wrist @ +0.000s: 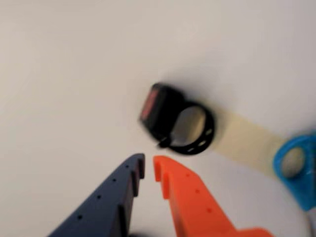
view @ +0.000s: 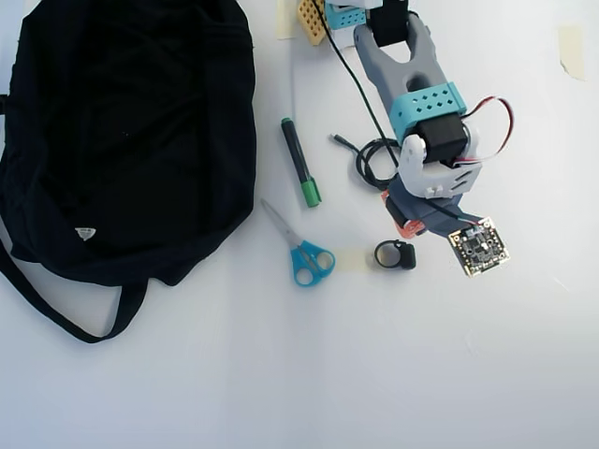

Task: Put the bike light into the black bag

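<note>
Closest to the wrist camera, the gripper (wrist: 148,170) shows a dark blue finger on the left and an orange finger on the right, their tips nearly together with only a narrow gap and nothing between them. Just beyond those tips in that view lies the bike light (wrist: 173,118), a small black block with a reddish face and a round black strap loop, resting on the white counter (wrist: 64,89) and apart from the fingers. Going left to right in the overhead view, the black bag (view: 122,131) fills the upper left, its strap (view: 56,313) trailing below and a small white tag (view: 85,233) near its lower edge. Right of it lie a black and green marker (view: 300,161), then blue-handled scissors (view: 301,251), with a strip of pale tape (view: 351,259) beside the handles. The bike light (view: 394,254) sits just right of the tape, well apart from the bag. A coiled black cable (view: 367,161) lies above it, beside the arm (view: 416,84).
</note>
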Action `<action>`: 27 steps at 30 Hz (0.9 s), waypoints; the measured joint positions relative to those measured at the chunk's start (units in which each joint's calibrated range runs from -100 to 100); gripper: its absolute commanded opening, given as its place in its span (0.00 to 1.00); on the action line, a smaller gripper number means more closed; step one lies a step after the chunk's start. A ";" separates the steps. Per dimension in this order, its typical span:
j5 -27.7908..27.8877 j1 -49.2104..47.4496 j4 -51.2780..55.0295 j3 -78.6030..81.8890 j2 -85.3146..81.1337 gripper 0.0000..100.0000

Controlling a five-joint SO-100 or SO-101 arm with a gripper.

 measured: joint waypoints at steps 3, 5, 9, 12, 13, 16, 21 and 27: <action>-0.68 0.07 0.00 -3.85 2.49 0.02; -0.93 0.00 0.09 -5.27 3.90 0.03; -0.98 0.07 0.09 -6.21 4.57 0.03; -1.12 0.07 0.09 -6.21 4.57 0.03; -1.51 0.07 0.09 -6.21 4.57 0.03; -1.86 0.07 0.09 -6.29 4.57 0.03; -1.90 0.07 0.09 -6.29 4.82 0.13; -1.71 0.73 0.09 -6.29 4.90 0.15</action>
